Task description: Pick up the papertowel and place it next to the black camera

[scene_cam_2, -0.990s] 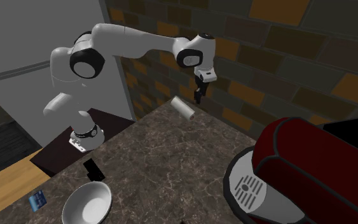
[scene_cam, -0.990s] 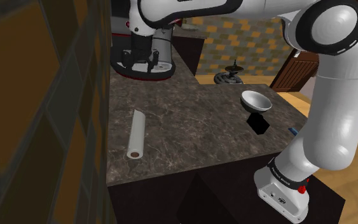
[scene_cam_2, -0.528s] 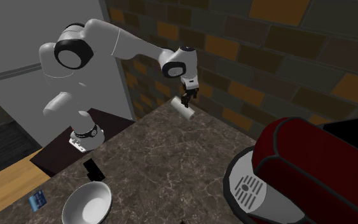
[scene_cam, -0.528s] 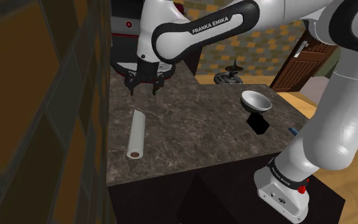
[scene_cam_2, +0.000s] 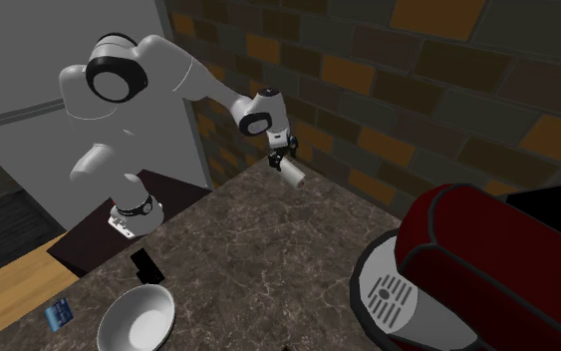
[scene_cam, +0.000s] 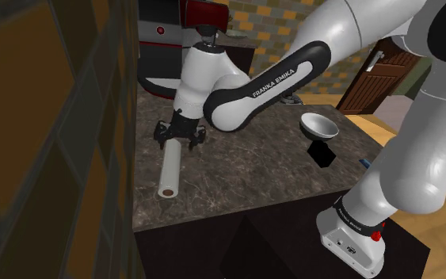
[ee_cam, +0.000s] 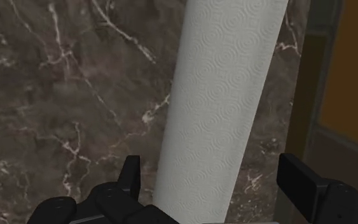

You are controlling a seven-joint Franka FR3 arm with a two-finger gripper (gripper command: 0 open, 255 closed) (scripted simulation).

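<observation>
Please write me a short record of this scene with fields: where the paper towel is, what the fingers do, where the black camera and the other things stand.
paper towel: white roll, lying on its side on the counter, close to the brick wall
gripper: low over one end of the roll
fingers: open, one on each side of the roll, not touching it
black camera: near the counter's opposite edge, far from the roll
bowl: light grey, upright, close to the camera
counter: dark, marbled
task state: roll not yet lifted

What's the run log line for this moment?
phase: pre-grasp | gripper: open, astride paper towel roll | roll: lying on counter, ungripped | black camera: beside bowl
</observation>
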